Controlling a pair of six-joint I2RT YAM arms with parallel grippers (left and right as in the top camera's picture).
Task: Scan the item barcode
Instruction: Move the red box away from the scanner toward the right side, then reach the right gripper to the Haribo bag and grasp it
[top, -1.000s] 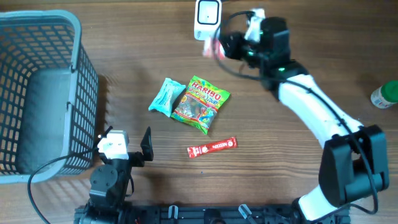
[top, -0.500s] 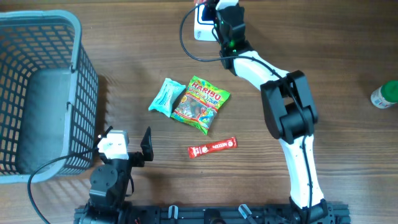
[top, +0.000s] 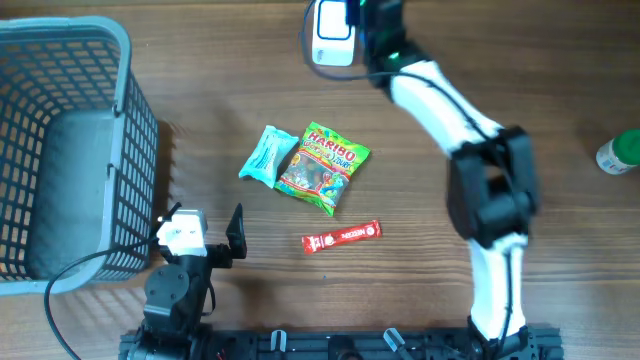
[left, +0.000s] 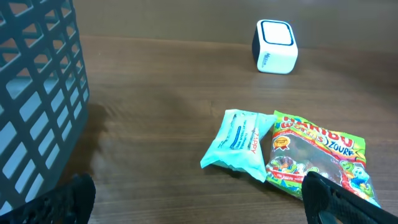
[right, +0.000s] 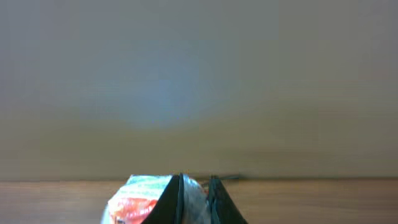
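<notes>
The surface (top: 560, 80) is dark brown wood grain. The scanner (top: 333, 30) is a small white cube with rounded corners and a dark-rimmed window. Well apart from it, toward the near left, stands a grey plastic lattice basket (top: 130, 60). Nearer the scanner lie a glossy green gummy bag (top: 322, 165), a crinkled teal packet (top: 268, 155) touching the bag's left edge, and beyond them a slim red stick wrapper (top: 342, 236). Far to the scanner's right sits a green-capped bottle (top: 620, 153).

The held packet (right: 146, 199) looks shiny and rounded, printed red-orange with green and white. It is blurred, and no barcode can be made out. The right gripper (right: 196, 186) pinches it between nearly closed dark fingers, just beside the scanner's right side. From overhead it is out of view, beyond the top edge.

The left gripper (top: 200, 222) stands fully spread, empty, far from the scanner.

Half a second earlier the right gripper overlapped the scanner's right edge. It has since shifted slightly right, and the elbow has swung outward. The loose items have not moved.
</notes>
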